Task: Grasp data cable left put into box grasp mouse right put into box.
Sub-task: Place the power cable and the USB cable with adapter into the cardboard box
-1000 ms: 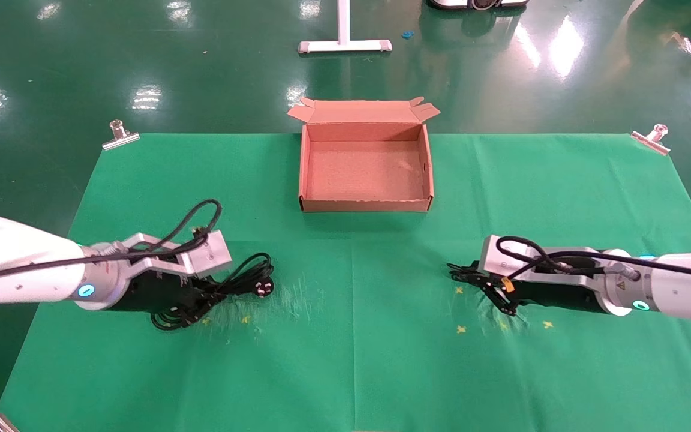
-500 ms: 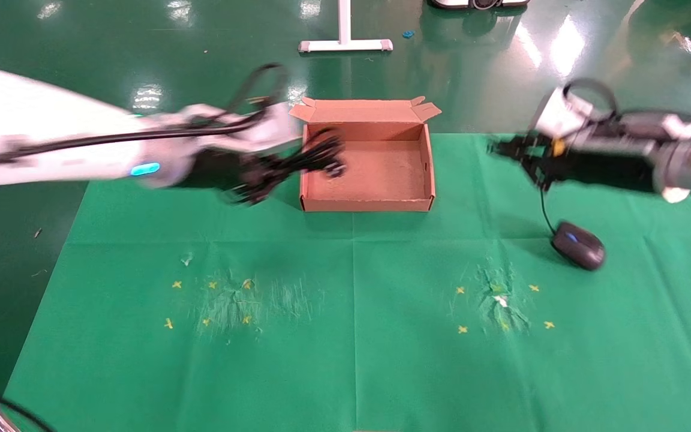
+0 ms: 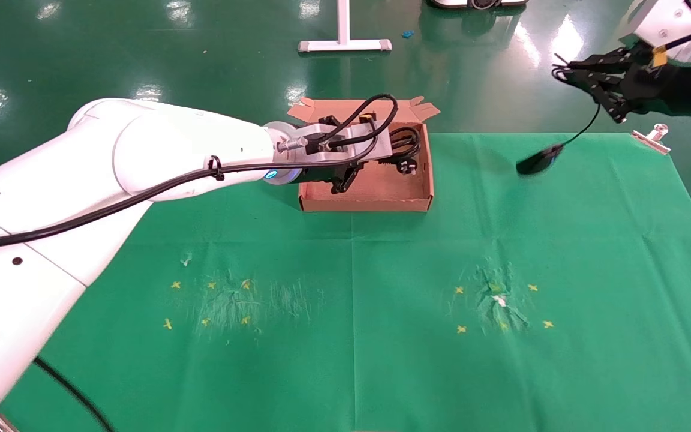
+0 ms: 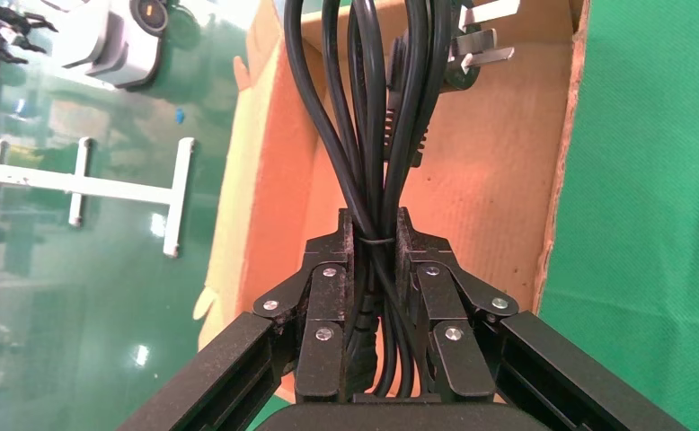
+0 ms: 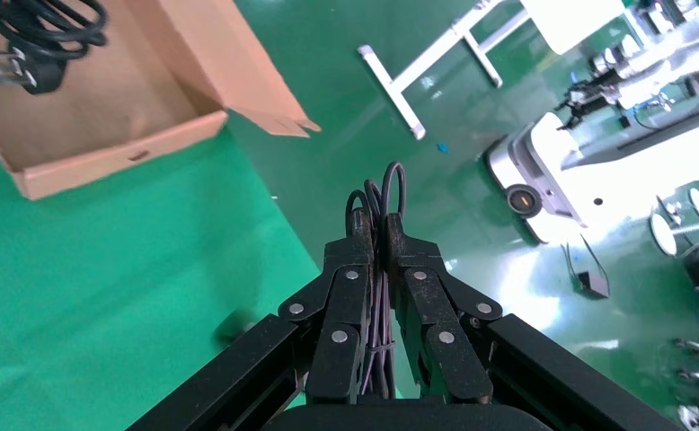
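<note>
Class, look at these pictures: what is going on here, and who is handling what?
A two-armed robot is packing a cardboard box on a green-covered table. Its left claw is shut on the coiled power cord and holds it inside the box, not yet released. Its right claw is raised off to the right beyond the table's far corner, shut on the bundled thin cord, so the mouse dangles in the air above the cloth, not yet in the box.

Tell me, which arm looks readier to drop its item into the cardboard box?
The left. Its gripper already holds the power cord over the box, while the right gripper dangles the mouse by its cord off to the side.
</note>
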{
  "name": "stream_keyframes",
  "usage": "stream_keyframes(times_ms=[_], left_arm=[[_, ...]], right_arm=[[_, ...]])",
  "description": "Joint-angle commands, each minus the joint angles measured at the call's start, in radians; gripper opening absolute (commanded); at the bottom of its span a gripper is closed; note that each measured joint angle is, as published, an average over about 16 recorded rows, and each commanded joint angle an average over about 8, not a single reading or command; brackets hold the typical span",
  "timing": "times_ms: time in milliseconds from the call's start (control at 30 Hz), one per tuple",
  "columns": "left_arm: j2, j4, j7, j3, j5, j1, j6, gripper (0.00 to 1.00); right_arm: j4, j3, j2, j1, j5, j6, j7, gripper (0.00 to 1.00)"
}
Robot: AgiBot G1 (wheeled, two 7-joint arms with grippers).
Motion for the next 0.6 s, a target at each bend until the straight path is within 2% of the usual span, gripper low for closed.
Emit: stream_keyframes(times_ms=[33, 67, 367, 600], left_arm=[[0.0, 0.018, 0.007, 0.047, -0.036, -0.012, -0.027, 0.94], [0.0, 0.023, 0.006, 0.065, -0.05, -0.018, -0.035, 1.0], [-0.002, 0.055, -0.005, 0.19, -0.155, -0.06, -0.092, 1.0], [-0.017, 0.15, -0.073, 0.235, -0.18, -0.126, -0.11, 1.0]], right_arm=[[-0.016, 0.005, 0.004, 0.012, 0.005, -0.004, -0.007, 0.0], [-0.022, 0.006, 0.001, 0.017, 0.006, -0.001, -0.011, 0.0], [-0.048, 0.016, -0.024, 0.05, 0.001, 0.04, -0.008, 0.0], [-0.012, 0.026, -0.029, 0.058, 0.028, 0.028, -0.002, 0.0]])
